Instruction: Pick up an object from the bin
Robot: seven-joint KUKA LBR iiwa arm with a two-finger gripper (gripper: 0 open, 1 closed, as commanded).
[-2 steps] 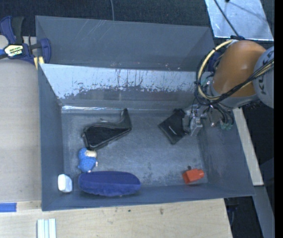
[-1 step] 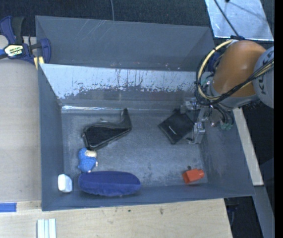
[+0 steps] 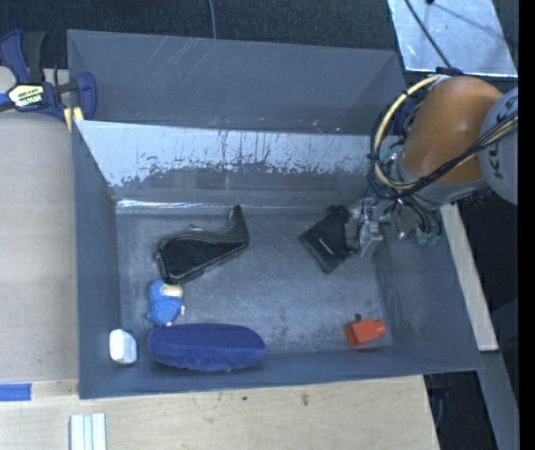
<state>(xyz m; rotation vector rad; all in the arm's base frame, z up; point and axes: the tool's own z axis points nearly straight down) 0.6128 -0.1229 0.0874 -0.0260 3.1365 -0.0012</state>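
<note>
I see the bin (image 3: 248, 157), grey, with its floor mostly bare. The arm (image 3: 450, 139) comes in over the right wall, orange cover uppermost. A long blue pouch (image 3: 206, 347) lies along the front wall, left of centre. Behind it, near the left, is a black scoop-shaped thing (image 3: 201, 251). At the right of the floor a black block (image 3: 323, 240) lies tilted. The gripper (image 3: 363, 231) sits low, right against the block's right end, and I cannot tell whether it is open or closed. A blue and white toy (image 3: 164, 303) sits just behind the pouch's left end. An orange block (image 3: 365, 332) lies in the front right corner and a white piece (image 3: 123, 346) in the front left.
</note>
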